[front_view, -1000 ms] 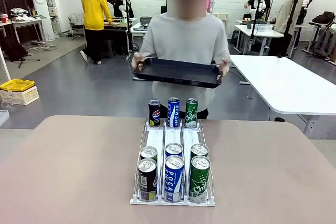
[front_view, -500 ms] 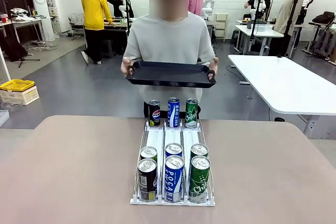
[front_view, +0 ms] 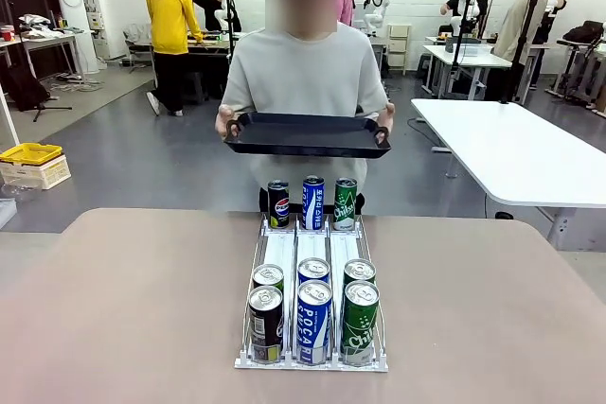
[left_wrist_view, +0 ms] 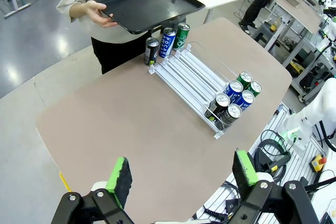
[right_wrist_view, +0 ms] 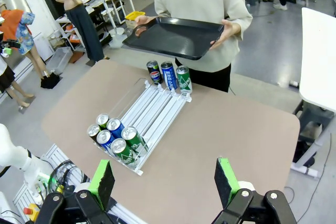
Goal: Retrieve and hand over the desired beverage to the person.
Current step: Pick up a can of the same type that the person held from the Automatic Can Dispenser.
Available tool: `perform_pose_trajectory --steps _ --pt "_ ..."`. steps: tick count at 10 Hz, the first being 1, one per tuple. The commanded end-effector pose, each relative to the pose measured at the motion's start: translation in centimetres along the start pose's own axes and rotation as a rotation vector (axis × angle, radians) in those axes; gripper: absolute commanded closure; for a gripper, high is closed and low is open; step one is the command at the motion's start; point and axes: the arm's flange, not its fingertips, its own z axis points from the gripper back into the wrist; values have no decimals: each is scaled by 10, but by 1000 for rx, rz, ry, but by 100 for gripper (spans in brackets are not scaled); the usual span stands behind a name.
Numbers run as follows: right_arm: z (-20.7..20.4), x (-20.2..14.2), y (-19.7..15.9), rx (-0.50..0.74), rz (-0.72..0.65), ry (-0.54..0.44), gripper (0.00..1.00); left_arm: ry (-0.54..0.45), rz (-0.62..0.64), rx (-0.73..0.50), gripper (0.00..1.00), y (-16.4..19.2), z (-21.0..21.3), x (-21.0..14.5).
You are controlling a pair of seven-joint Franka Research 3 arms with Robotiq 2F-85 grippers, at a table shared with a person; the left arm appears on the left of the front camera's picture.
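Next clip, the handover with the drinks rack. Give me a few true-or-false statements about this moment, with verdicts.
1. The person holds the black tray with both hands. True.
2. A can stands on the tray. False: the tray is bare.
3. The left gripper and the right gripper are both open and hold nothing. True.
4. The rack holds six drinks. False: nine cans, three at its far end and six at its near end.
5. Blue drinks fill the left lane. False: the blue cans sit in the middle lane.

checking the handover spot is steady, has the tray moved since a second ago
Yes: the tray shifted slightly left, judged against the rack.
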Motion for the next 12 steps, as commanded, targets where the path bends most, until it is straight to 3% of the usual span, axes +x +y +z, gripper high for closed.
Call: perform_pose_trajectory --steps 1,12 --pt "-2 0 1 11 5 1 0 -4 -14 -7 0 0 2 2" --pt "-2 0 1 11 5 1 0 -4 -14 -7 0 0 2 2"
